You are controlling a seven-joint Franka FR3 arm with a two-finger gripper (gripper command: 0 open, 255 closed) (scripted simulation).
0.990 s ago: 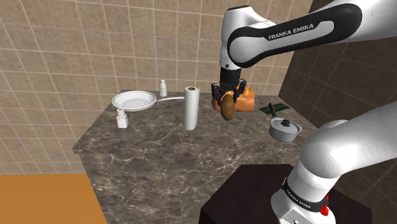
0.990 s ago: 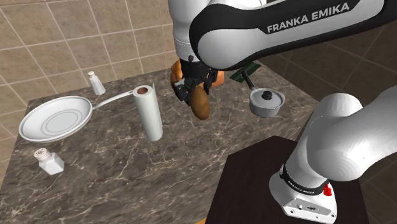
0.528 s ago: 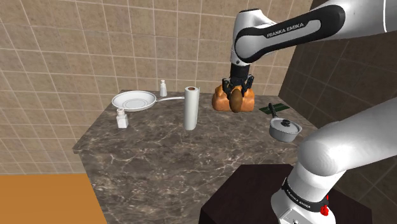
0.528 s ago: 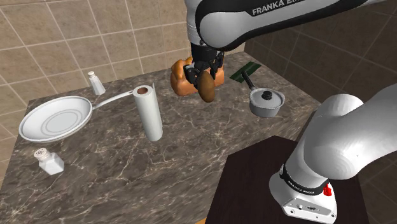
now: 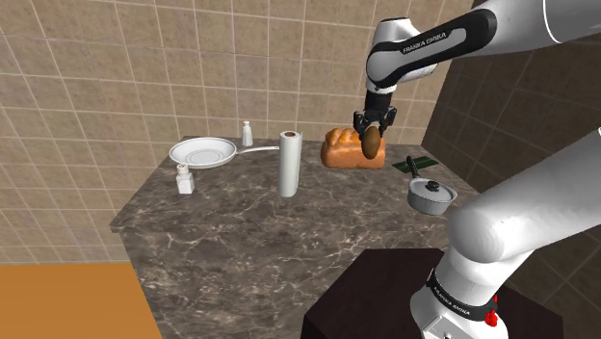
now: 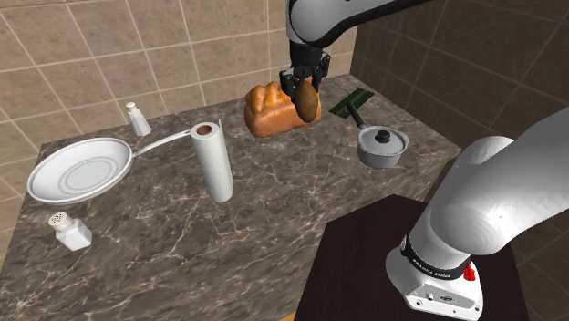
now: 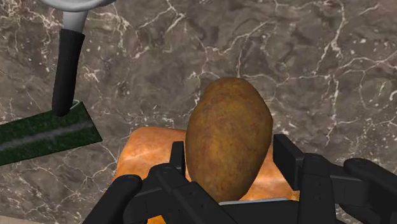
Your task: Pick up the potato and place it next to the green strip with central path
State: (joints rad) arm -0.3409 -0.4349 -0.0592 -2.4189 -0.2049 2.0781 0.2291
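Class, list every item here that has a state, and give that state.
potato, held off the counter
gripper, fingers shut on the potato
pot, lid on
pan, empty
paper towel roll, upright
green strip, lying flat
bread loaf, resting on the counter

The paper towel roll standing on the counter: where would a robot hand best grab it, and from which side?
Probably around its middle, coming in level from the stand's side. The paper towel roll stands upright, a tall round cylinder, so a pinch across its curved body should hold it evenly. The pan's handle ends close behind it, toward the wall.
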